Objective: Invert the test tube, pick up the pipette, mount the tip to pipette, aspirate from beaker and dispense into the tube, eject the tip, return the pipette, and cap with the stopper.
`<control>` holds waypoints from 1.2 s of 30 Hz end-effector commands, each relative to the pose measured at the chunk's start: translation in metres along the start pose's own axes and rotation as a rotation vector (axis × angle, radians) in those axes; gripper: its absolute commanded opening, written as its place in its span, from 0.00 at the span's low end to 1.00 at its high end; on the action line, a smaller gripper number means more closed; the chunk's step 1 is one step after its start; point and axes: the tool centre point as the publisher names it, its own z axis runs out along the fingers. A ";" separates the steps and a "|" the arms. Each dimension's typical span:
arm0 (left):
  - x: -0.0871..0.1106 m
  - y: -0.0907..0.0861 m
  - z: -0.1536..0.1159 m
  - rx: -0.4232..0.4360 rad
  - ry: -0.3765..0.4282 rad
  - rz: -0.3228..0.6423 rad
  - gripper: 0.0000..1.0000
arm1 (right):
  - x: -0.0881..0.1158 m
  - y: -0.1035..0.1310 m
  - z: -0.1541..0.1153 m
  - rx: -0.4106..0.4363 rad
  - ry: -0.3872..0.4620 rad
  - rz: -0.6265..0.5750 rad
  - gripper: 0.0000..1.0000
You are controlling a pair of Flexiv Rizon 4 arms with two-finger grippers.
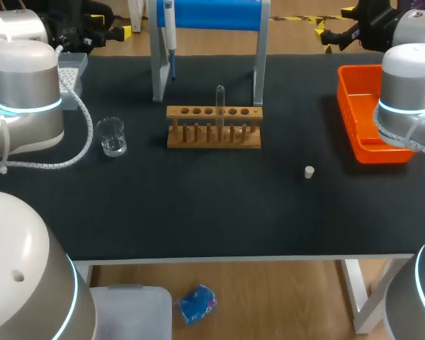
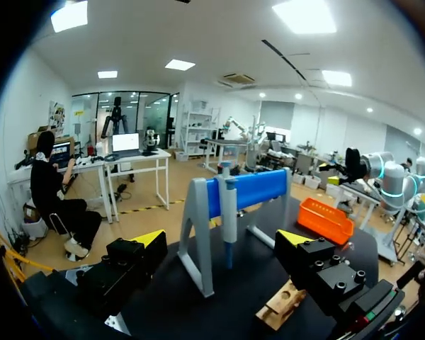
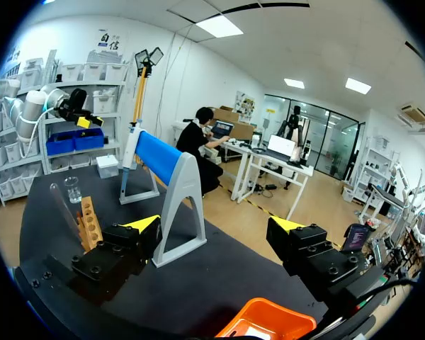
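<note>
The wooden rack [image 1: 212, 129] sits near the middle of the dark table [image 1: 219, 212]. The test tube [image 1: 219, 99] stands in one of its middle holes and rises above its top rail. To the left of the rack stands the glass beaker [image 1: 112, 137], well apart from it. The small white stopper [image 1: 309, 172] lies alone to the right of the rack, nearer the front edge. At the far side, the pipette [image 1: 170, 35] hangs at the left end of a stand with a blue bar [image 1: 212, 13]. An orange bin [image 1: 365, 120] sits at the right edge and a tip box [image 1: 72, 67] at the far left corner.

The left arm [image 1: 28, 92] and right arm [image 1: 411, 92] are held back at the sides, away from the rack. The left gripper [image 2: 223, 239] is raised with its jaws wide apart and holds nothing; the pipette hangs ahead of it. The right gripper [image 3: 216, 225] also has its jaws wide and is empty, with the stand ahead of it and the bin under it.
</note>
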 end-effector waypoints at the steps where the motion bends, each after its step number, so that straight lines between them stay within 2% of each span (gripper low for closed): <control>1: 0.008 0.004 -0.019 0.035 0.093 0.032 1.00 | 0.006 0.008 -0.012 -0.067 0.077 -0.007 1.00; 7: 0.031 0.004 -0.037 0.021 0.230 0.128 1.00 | 0.031 0.023 -0.044 -0.172 0.248 -0.035 1.00; 12: 0.055 0.007 -0.052 -0.027 0.367 0.212 1.00 | 0.058 0.032 -0.075 -0.258 0.407 -0.054 1.00; 13: 0.058 0.007 -0.054 -0.037 0.362 0.245 1.00 | 0.060 0.034 -0.081 -0.260 0.445 -0.058 1.00; 28: 0.058 0.007 -0.054 -0.037 0.362 0.245 1.00 | 0.060 0.034 -0.081 -0.260 0.445 -0.058 1.00; 29: 0.063 0.008 -0.054 -0.039 0.375 0.242 1.00 | 0.060 0.034 -0.081 -0.260 0.445 -0.058 1.00; 32: 0.078 0.018 -0.051 -0.032 0.407 0.220 1.00 | 0.080 0.028 -0.077 -0.258 0.527 -0.085 1.00; 36: 0.100 0.038 -0.043 -0.059 0.440 0.206 1.00 | 0.108 0.016 -0.073 -0.273 0.592 -0.080 1.00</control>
